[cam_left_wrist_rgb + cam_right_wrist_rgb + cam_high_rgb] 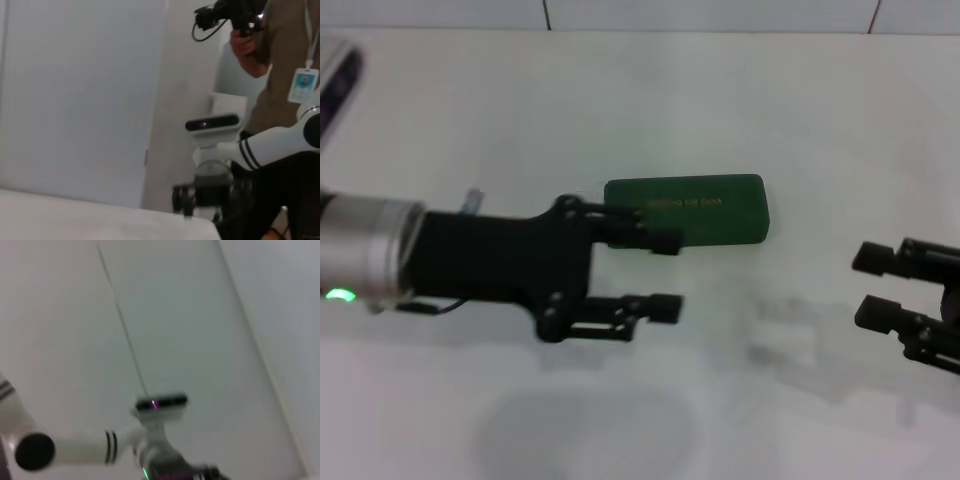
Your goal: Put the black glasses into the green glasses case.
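The green glasses case (pixel 700 208) lies closed on the white table (pixel 650 110), gold lettering on its lid. My left gripper (pixel 666 274) is open and empty, reaching in from the left; its far finger (pixel 660 241) overlaps the case's near left edge and its near finger sits in front of the case. My right gripper (pixel 872 286) is open and empty at the right edge, apart from the case. The black glasses are out of view. The left wrist view shows my right arm (pixel 270 142) and a person (pixel 280 60) behind the table, not the case.
The table's far edge meets a tiled wall (pixel 710 14). A person holding a camera (pixel 230 15) stands beyond the table edge (pixel 100 210). The right wrist view shows a wall and my left arm with its wrist camera (pixel 161 403).
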Motion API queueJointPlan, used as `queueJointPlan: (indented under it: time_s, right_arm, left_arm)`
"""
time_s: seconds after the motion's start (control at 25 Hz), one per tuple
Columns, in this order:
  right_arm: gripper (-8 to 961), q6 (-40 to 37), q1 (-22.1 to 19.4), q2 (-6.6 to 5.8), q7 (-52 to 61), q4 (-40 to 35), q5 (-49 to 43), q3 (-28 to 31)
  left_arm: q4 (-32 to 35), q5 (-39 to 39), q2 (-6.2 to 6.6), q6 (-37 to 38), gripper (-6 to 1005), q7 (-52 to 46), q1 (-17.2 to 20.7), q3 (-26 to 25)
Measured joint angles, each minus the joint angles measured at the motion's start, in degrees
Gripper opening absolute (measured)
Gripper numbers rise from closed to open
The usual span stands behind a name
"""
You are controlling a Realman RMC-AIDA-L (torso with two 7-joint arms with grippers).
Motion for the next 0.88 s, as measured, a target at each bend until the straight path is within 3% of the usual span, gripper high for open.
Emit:
queueJointPlan:
  time_s: [0.12,0.36,0.64,0.88]
  right_arm:
    - [442,-0.4,1.3,0.09,2.1,-1.8,0.6,-0.8]
    - [564,3.5,4.5,0.15,4.5,-3.8,0.1,-5.3]
    - [780,5.6,8.0,0.4,4.5,-3.9,-2.1,-9.5]
    - [782,5.7,8.1,0.57,4.3,-3.5,-2.0,-9.4]
  left_arm:
    - [-2.6,-0.4,0.67,0.9,522,3.4,1.8,-2.1]
    - [-8.5,0.2,0.78,2.6,685,7.7,2.1,-4.3]
    - [-9.7,0.8,0.83,3.9,684,9.2,2.2,-4.4]
    - [-11.3,0.8,0.99,4.1,684,10.0,2.0,-4.9]
